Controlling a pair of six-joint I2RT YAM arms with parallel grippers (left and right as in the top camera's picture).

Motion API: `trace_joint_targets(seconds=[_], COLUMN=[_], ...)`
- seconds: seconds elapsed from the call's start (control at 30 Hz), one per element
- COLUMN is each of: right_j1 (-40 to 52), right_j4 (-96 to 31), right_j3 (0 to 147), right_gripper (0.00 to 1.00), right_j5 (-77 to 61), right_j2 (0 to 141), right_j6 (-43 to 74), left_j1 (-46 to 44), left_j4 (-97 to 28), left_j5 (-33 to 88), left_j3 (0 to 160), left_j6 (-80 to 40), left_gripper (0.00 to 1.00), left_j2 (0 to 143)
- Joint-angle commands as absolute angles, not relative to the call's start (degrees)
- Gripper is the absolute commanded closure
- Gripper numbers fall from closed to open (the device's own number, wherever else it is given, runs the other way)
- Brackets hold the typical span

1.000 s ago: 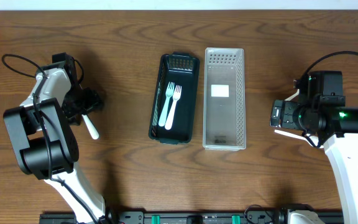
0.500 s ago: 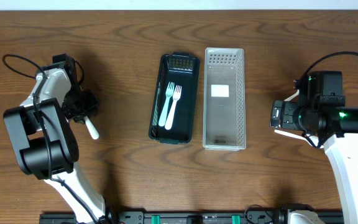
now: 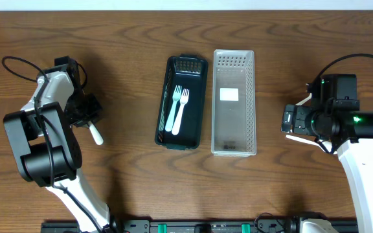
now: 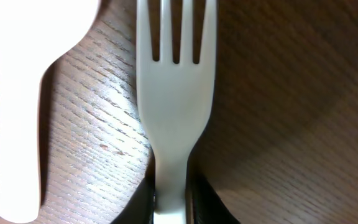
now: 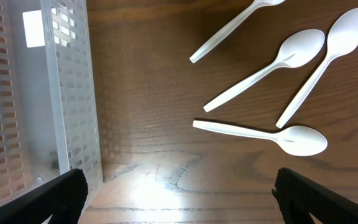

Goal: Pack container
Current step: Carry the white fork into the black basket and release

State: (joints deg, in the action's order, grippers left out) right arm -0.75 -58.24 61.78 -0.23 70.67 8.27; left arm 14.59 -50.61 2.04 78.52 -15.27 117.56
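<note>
White plastic fork (image 4: 176,118) sits clamped in the left jaws, low over the table (image 4: 278,93); right arm (image 3: 358,126) hovers above spoons (image 5: 303,45), jaws apart

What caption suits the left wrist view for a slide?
Left hand gripping a white fork by its handle over a wooden table.

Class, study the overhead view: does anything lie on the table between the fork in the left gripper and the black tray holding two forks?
Nothing visible does. The left gripper is shut on the fork, and only bare table lies between there and the near wall of the black tray.
</note>
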Motion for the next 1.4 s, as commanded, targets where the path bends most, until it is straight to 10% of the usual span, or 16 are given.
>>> trace_joint_targets(seconds=[0.0, 0.57, 0.97, 1.37], right_j1=[-0.4, -0.4, -0.4, -0.4], right_j4=[-58.6, -58.7, -58.2, -58.3], right_j3=[62.8, 62.8, 62.8, 62.8], right_gripper=[0.01, 0.01, 0.01, 0.01], right_j5=[-0.3, -0.2, -0.2, -0.2], right_j2=[70.6, 70.6, 70.6, 70.6], right_j6=[7.4, 7.4, 7.4, 7.4], left_j1=[14.7, 11.1, -14.6, -29.1], left_j4=[-49.3, -49.8, -49.3, -43.3], left_j5=[3.4, 3.4, 3.4, 3.4], left_j3=[76.7, 79.3, 79.3, 79.3], left_j6=[-15.1, -12.9, 4.1, 5.7], left_gripper=[0.90, 0.94, 0.94, 0.94], left_j2=[119.8, 108.5, 87.8, 99.3])
